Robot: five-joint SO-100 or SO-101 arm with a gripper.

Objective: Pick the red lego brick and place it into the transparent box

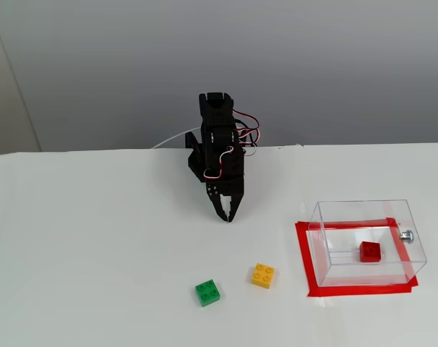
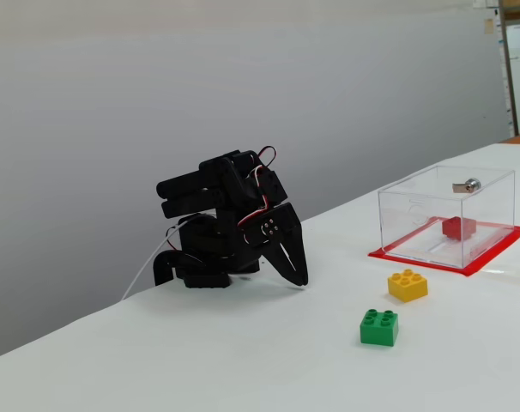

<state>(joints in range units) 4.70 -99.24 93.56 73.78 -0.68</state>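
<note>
The red brick point(image 1: 370, 251) already sits inside the clear box point(image 1: 349, 211). The end effector point(image 1: 227, 210) is folded down near the table point(image 1: 96, 238), closed and empty. Little risk remains, unless the arm swings out and knocks the yellow brick point(image 1: 262, 275).

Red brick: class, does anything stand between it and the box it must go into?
Nothing does. In both fixed views the red brick already lies inside the box. The pincer sits folded, apart from it; the green and yellow bricks lie outside.
</note>
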